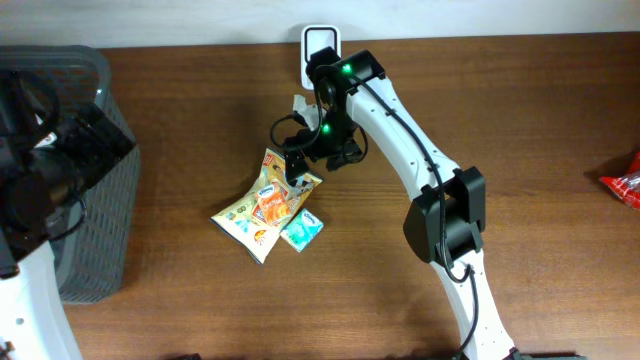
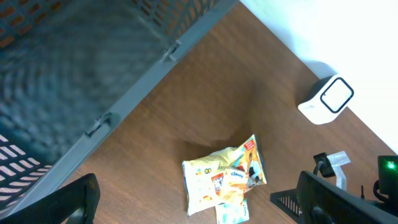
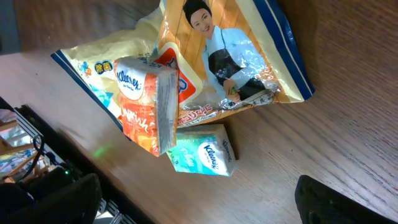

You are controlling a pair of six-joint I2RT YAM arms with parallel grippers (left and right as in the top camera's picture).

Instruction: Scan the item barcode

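A grey mesh basket (image 1: 100, 230) is set at the left edge of the brown wood-grain table (image 1: 200, 120). A red packet (image 1: 625, 185) is seen at the far right, well apart from the rest. The white, box-shaped scanner (image 1: 320, 45) is stood at the back edge, with the right arm stretched across just in front of it.

Three items are piled on the table near the scanner. A crinkled yellow snack bag (image 3: 236, 56) is printed with a woman in light blue. An orange soft pack (image 3: 140, 106) marked "Kleenex" is laid on that bag, and a teal "Kleenex" pack (image 3: 202, 155) is touching the bag's edge. Smaller print on the bag is possibly East Asian script, but it cannot be read.

The right gripper (image 3: 196, 193) is spread wide above the pile, with nothing grasped. The left gripper (image 2: 199, 198) is likewise spread and empty, near the basket.
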